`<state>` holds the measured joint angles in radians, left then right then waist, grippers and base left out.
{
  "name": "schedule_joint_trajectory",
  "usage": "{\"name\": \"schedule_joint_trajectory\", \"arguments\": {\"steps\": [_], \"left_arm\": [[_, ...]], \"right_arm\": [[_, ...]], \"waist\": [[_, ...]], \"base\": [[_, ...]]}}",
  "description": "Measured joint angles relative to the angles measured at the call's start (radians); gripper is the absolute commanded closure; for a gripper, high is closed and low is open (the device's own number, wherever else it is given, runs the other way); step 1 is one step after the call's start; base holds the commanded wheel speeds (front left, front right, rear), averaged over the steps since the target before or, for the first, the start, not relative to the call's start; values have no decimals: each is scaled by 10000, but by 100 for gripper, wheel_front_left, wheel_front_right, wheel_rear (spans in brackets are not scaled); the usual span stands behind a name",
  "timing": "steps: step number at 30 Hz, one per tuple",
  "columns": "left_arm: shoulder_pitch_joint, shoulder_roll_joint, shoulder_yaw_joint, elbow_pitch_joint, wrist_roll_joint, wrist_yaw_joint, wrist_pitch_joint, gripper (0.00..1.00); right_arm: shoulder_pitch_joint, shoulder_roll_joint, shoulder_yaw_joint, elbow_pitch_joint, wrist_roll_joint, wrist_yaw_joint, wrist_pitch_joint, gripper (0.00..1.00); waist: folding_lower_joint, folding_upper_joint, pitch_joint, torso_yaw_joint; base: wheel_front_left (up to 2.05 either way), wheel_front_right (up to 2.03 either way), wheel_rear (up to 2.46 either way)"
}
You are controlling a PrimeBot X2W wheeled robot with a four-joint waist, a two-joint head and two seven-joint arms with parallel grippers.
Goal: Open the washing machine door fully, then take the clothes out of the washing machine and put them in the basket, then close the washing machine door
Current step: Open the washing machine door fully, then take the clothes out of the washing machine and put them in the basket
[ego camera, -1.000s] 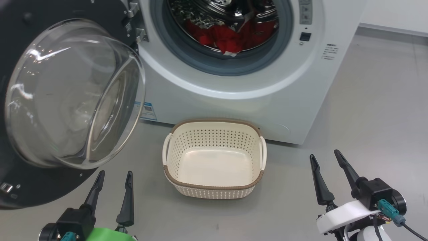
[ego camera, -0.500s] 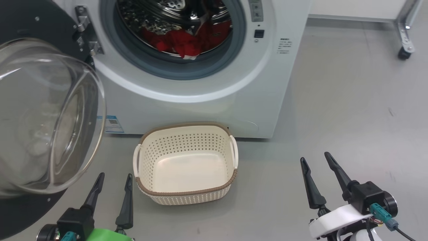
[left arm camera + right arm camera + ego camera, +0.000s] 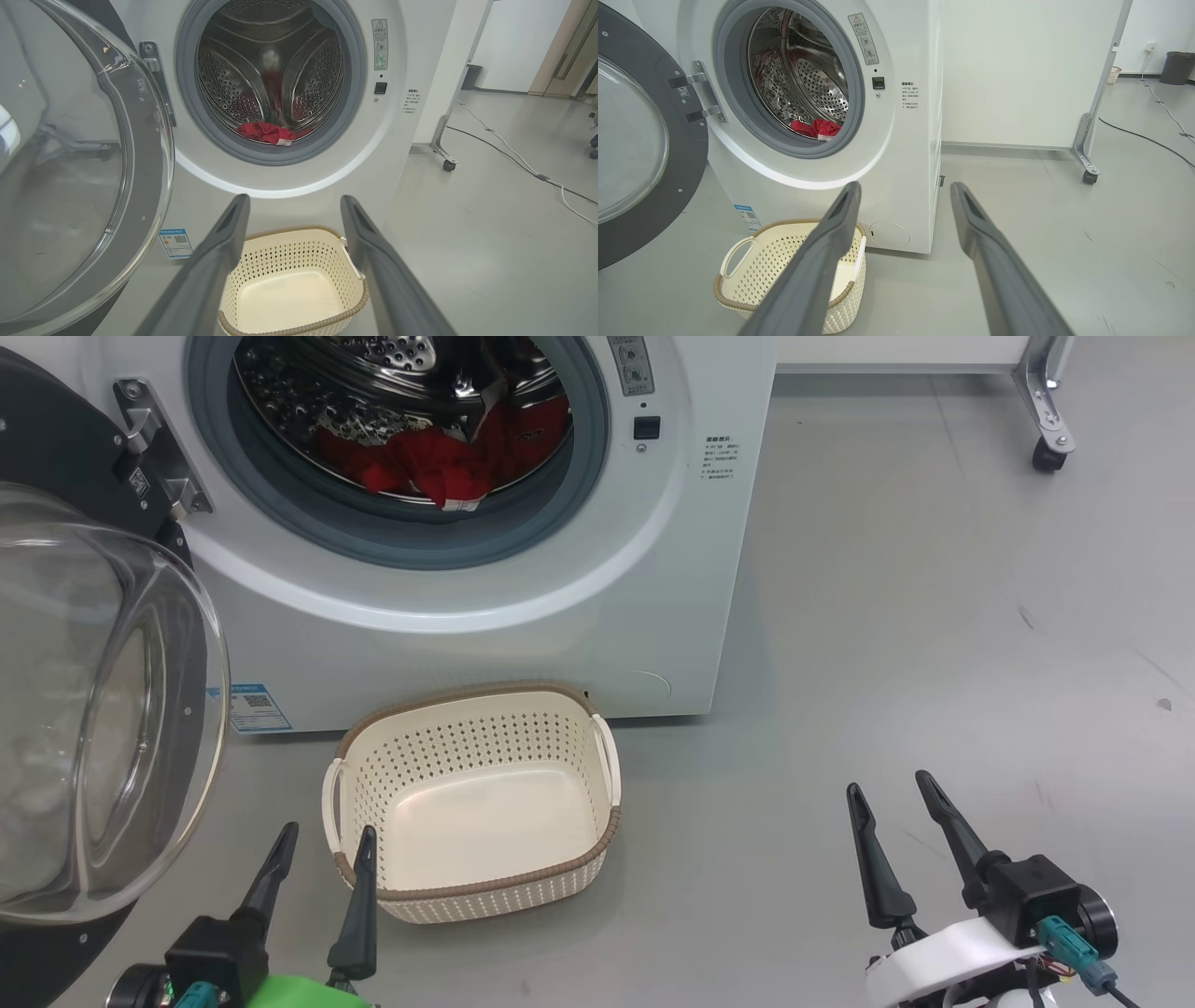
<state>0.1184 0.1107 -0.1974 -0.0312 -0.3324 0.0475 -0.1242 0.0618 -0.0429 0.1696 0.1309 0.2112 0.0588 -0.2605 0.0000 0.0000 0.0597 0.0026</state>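
Door: we find the door (image 3: 103, 709) swung open on the hinges at the left of the opening, its glass bowl bulging towards the robot.
Machine: the machine (image 3: 523, 635) stands on the grey floor (image 3: 840, 616), its drum (image 3: 392, 364) exposed inside a grey seal.
Clothes: the red clothes (image 3: 439, 462) lie at the bottom front of the drum, just behind the seal.
Basket: the basket (image 3: 485, 901) sits upright on the floor, just beside the machine's base and below the opening.
Left tool: the left tool (image 3: 328, 829) has its fingers spread with nothing between them. In the head view one fingertip overlaps the basket's near-left corner; we cannot tell whether they touch.
Right tool: the right tool (image 3: 889, 782) is also spread and holds nothing, over the floor and well apart from the basket.
Surroundings: a wheeled frame leg (image 3: 1050, 420) stands to the machine's right.
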Motion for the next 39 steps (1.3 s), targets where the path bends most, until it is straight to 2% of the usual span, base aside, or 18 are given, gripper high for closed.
{"name": "schedule_joint_trajectory", "arguments": {"steps": [22, 39], "left_arm": [[1, 0, -25, -107, 77, 94, 88, 0], [1, -6, -71, -138, 176, 192, 130, 0]], "right_arm": [[98, 6, 151, -123, 180, -178, 0, 0], [142, 8, 215, -123, 188, -190, 0, 0]], "waist": [[-1, 0, 73, -167], [-1, 0, -25, -282]], "base": [[0, 0, 0], [11, -11, 0]]}}
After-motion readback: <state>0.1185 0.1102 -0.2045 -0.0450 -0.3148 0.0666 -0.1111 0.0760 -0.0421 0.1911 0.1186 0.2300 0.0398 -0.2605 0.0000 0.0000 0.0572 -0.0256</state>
